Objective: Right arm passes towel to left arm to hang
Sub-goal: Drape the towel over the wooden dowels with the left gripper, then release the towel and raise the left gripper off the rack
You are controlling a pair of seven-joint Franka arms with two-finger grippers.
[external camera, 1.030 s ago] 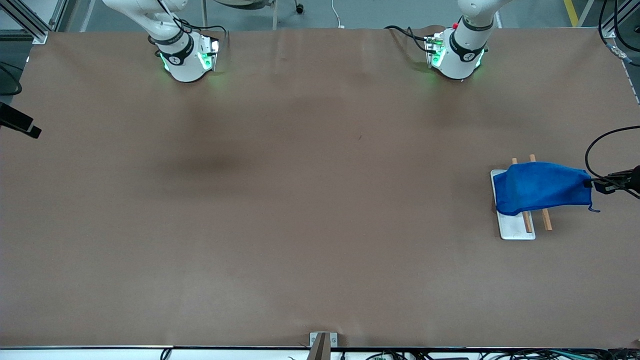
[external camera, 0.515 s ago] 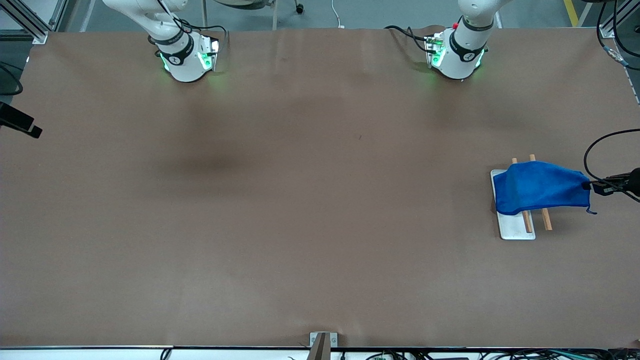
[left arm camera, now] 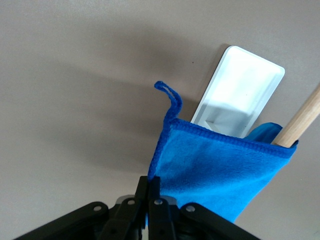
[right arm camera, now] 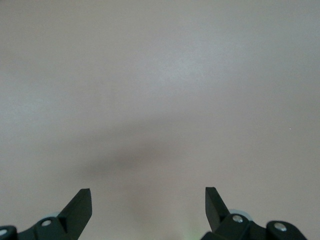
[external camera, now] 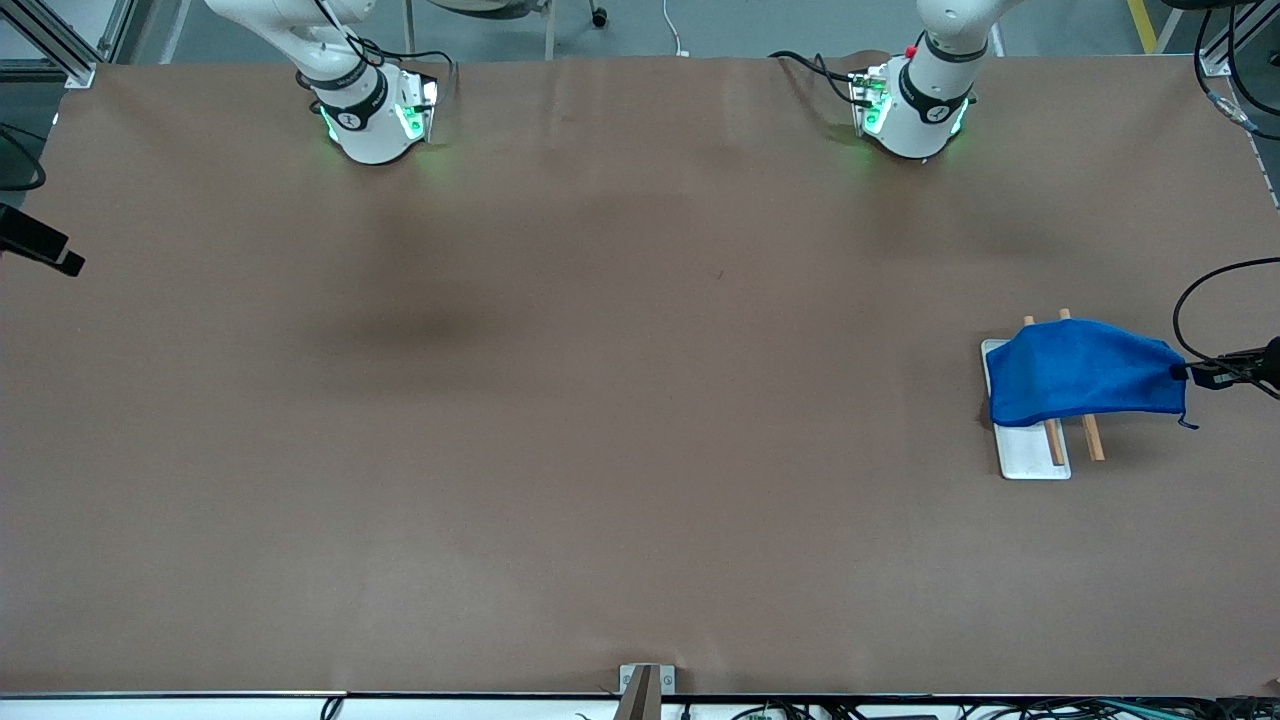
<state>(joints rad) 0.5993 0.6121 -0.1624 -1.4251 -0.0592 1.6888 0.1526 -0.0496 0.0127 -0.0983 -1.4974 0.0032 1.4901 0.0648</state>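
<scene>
— At the right edge of the front view, what is the left tool [external camera: 1200,376] doing?
— It is clenched on one corner of the towel [external camera: 1085,371]. In the left wrist view the black fingers [left arm camera: 150,195] meet flat on the blue cloth at the bottom centre of the frame.

— How does the towel lie?
— Its long axis runs across the frame, from the pinched end at the tool toward the middle of the surface [external camera: 600,400]. It is draped over two wooden rods [external camera: 1091,438], and its free end droops onto the white tray [external camera: 1030,460].

— Which way do the rods run?
— Up and down the frame, crosswise to the towel. Their ends stick out above and below the cloth.

— Anything in the tray?
— Only the hanging towel end and part of one rod lie over it. The lower part shows bare white.

— Any label or writing?
— A small blue loop [left arm camera: 169,96] stands up from the towel's stitched corner in the left wrist view. No readable writing shows on it.

— And the right tool [right arm camera: 148,200]?
— It shows in the right wrist view, at the bottom of the frame. It is released, its fingertips well apart, with nothing between them, over bare brown surface. That arm waits.
</scene>
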